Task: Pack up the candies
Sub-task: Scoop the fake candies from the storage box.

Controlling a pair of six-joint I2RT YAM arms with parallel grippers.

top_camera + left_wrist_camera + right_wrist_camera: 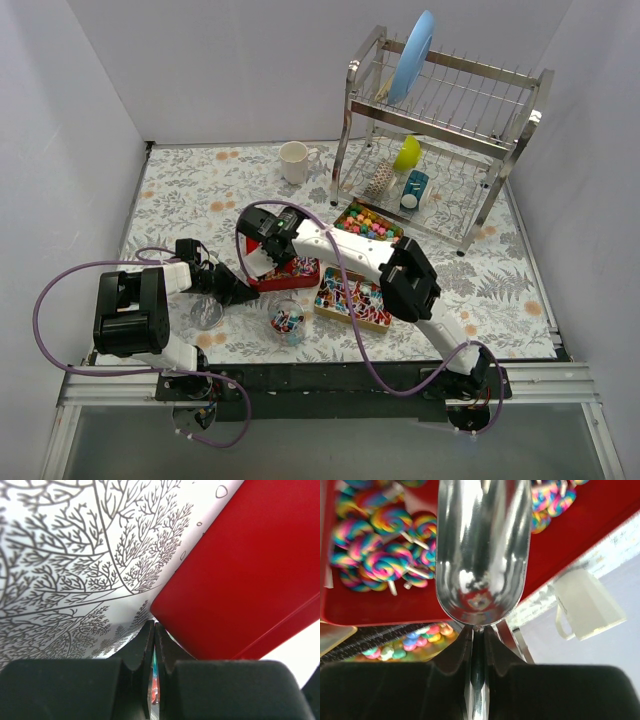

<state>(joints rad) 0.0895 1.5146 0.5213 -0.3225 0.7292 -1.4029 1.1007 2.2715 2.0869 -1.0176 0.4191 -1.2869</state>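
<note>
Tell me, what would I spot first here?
A shiny silver metal scoop, pinched in the right end effector, hangs over rainbow swirl lollipops in a red rectangular tray mid-table. At the back right, a steel wire dish rack holds a light-blue round plate on edge.

Setting: a robotics lab cell dressed up as a kitchen counter.

Lab evidence: plain white panel walls (90, 120) enclose the space on three sides. The left arm (130, 310) and right arm (410, 280) are bolted at a metal rail (570, 383) along the near edge. Purple cables (38, 300) hang in loose loops.

Kitchen dressing: floral tablecloth (190, 190), steel dish rack (450, 110) holding a blue plate (412, 55), white mug (294, 161), trays of candies (365, 222).
</note>
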